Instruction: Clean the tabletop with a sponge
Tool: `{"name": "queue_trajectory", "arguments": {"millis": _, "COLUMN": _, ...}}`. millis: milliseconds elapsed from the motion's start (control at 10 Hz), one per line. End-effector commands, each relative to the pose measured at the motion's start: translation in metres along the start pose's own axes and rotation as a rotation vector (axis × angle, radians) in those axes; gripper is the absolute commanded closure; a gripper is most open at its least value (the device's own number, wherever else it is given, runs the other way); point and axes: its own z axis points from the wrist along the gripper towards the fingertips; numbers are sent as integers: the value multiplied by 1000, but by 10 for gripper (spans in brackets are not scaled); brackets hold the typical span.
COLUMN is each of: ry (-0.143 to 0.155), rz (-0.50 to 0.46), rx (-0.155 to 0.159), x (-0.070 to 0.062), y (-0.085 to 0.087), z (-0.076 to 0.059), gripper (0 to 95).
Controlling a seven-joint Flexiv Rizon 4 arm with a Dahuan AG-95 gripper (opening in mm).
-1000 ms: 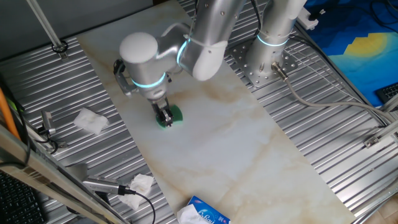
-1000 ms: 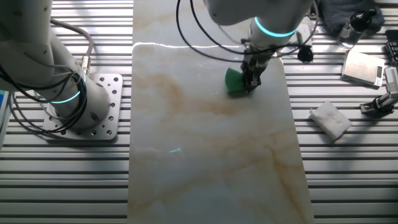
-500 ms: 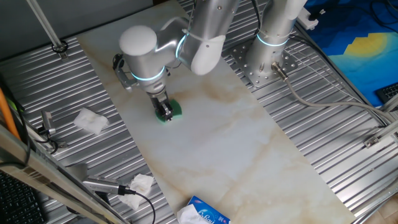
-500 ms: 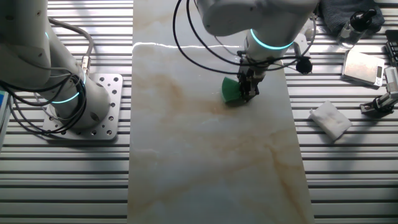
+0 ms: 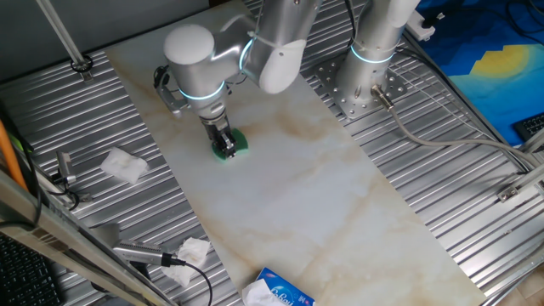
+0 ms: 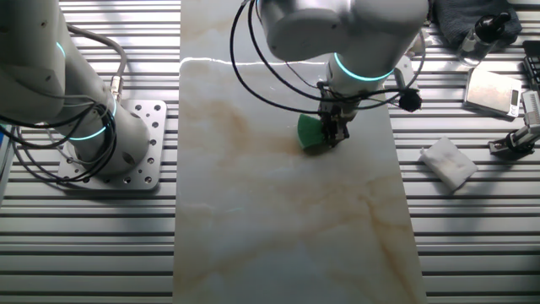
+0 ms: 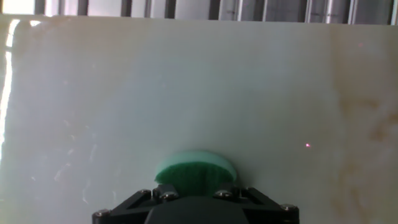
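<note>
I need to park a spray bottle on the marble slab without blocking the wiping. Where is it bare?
The tabletop is bare from the sponge in the gripper down to the tissue pack at its near end. Crowded: the ribbed metal beside it, with crumpled tissues and cables.

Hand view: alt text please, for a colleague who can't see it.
A green sponge bulges out from the claw at bottom centre, pressed on the glossy off-white tabletop. Faint brown veins mark the slab's right side.
</note>
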Motion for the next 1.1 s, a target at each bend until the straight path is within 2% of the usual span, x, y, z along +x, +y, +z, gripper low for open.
{"name": "queue_trajectory", "arguments": {"millis": 100, "ry": 2, "rz": 12, "rx": -19, "x": 0, "y": 1, "z": 0, "gripper": 570}}
{"name": "queue_trajectory", "arguments": {"millis": 300, "ry": 2, "rz": 25, "rx": -20, "x": -2, "y": 5, "z": 3, "gripper": 570}}
{"name": "queue_trajectory", "arguments": {"millis": 500, "ry": 14, "rz": 27, "rx": -16, "x": -2, "y": 6, "z": 1, "gripper": 570}}
{"name": "queue_trajectory", "arguments": {"millis": 1100, "ry": 10, "rz": 55, "rx": -40, "x": -6, "y": 19, "z": -2, "gripper": 570}}
